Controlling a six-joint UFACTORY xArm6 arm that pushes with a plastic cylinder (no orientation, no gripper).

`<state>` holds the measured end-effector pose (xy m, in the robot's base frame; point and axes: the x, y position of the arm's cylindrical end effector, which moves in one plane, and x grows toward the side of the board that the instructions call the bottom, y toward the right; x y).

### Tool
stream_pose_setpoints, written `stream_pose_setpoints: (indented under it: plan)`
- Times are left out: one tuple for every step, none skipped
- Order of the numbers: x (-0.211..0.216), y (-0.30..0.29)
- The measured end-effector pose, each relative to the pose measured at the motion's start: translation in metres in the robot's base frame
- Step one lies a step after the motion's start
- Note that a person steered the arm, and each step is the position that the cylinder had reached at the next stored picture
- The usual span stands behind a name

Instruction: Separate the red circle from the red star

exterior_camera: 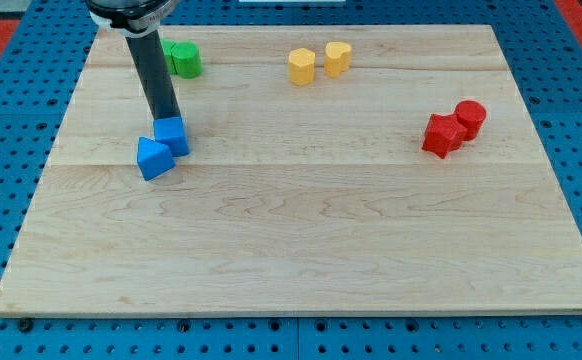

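Note:
The red circle and the red star sit touching each other at the view's right, the circle up and to the right of the star. My tip is far to their left, at the top edge of a blue cube and seemingly touching it. A second blue block lies against that cube, down and to its left.
Two green blocks sit at the view's top left, partly behind the rod. A yellow hexagon-like block and a yellow block sit close together at the top centre. The wooden board lies on a blue pegboard.

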<state>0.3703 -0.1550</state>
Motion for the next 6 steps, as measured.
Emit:
stream_pose_setpoints:
  plan:
    - [-0.006,0.017]
    - [-0.006,0.074]
    - [-0.006,0.156]
    - [-0.006,0.243]
    - [-0.006,0.326]
    - [-0.006,0.36]
